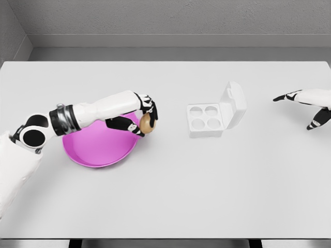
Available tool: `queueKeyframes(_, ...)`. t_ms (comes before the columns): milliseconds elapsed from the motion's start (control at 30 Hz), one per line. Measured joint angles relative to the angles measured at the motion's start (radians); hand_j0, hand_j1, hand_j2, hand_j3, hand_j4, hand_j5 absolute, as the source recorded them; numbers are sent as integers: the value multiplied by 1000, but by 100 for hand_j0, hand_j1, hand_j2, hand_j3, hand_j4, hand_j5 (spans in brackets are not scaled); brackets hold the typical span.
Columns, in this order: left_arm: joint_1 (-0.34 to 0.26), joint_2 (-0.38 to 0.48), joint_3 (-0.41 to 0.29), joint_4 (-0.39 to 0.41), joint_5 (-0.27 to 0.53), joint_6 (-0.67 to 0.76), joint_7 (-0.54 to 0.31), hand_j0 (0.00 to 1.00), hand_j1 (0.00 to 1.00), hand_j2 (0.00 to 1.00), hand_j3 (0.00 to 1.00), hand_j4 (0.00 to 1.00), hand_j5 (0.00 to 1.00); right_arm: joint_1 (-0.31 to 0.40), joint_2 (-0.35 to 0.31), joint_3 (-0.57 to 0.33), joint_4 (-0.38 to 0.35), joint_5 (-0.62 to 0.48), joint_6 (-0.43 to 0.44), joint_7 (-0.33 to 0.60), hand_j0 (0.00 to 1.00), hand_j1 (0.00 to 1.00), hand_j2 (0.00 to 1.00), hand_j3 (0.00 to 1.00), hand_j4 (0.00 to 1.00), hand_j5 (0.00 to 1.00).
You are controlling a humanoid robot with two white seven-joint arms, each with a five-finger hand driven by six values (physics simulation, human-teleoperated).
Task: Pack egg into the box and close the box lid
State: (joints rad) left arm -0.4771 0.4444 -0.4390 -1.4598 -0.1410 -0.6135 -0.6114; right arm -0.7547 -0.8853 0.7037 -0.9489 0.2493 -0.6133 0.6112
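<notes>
Egg [146, 123] half hidden in L hand [144, 116] fingers' grip; R hand [310, 103] spread, cut off.

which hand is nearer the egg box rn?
Left. The left hand holds the egg just left of the egg box; the right hand hovers farther right.

plate [93, 152] left, box [209, 120] right, well apart

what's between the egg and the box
Nothing: in the head view the table is bare between the egg, held in the left hand at the plate edge, and the open box.
</notes>
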Motion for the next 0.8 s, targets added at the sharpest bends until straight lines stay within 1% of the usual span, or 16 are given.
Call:
queueKeyframes(333,-8,-62,0,40,9,0,0,30,30,30,30,30,30,0,0,0,-1,0,0,0,100,100,100,100,100,100)
queueKeyframes(800,-52,-164,-1,123,10,0,0,30,30,30,30,30,30,0,0,0,-3,2,0,0,100,100,100,100,100,100)
